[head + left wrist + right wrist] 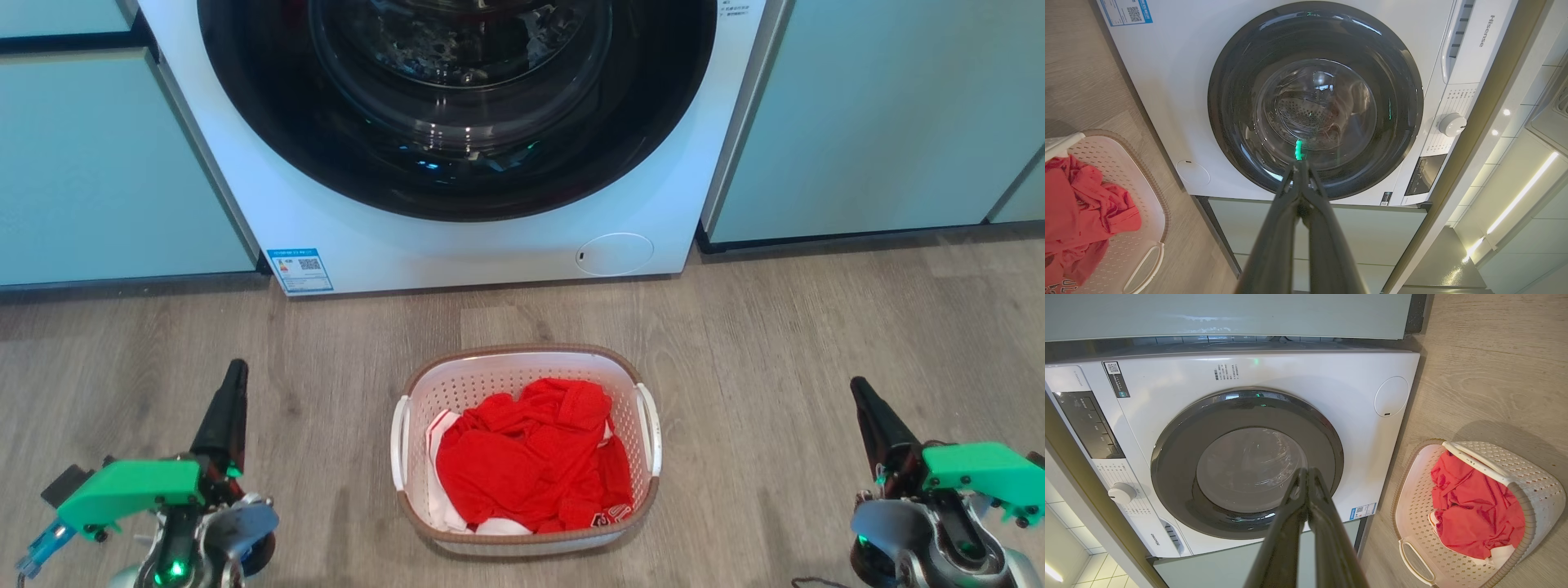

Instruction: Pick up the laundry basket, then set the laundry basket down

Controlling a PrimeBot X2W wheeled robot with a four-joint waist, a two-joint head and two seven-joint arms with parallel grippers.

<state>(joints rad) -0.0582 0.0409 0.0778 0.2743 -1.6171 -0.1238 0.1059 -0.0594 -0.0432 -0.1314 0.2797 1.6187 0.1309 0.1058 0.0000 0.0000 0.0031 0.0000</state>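
Laundry basket [490,384], red clothes [531,457] inside

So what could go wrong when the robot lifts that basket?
The laundry basket has thin side handles, and the left hand and right hand are shut, off to its sides, so a grab might miss. If one side rises first, the red clothes could spill.
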